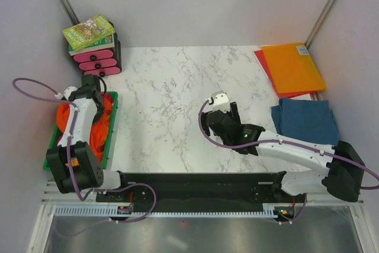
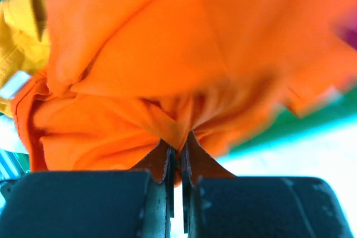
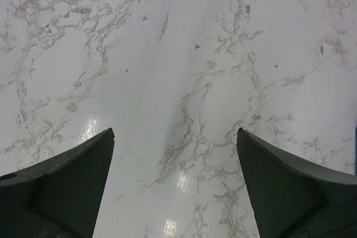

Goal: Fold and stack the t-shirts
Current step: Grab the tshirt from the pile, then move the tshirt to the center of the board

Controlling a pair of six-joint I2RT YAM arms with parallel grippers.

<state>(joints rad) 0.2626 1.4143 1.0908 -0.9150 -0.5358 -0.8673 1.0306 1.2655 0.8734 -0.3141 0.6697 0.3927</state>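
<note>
T-shirt [image 2: 167, 54] in left hand [image 2: 177, 146], book [image 1: 89, 31] lettering illegible

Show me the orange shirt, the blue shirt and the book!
orange shirt [image 2: 167, 54], left wrist view, middle of bunched cloth.
blue shirt [image 1: 305, 121], top external view, middle of folded cloth.
book [image 1: 89, 31], top external view, green cover.

The left arm [image 1: 80, 124] and right arm [image 1: 296, 149] have white shells, black joints, looping purple cables [image 1: 35, 80], dark wedge-shaped fingers [image 3: 61, 193].
</note>
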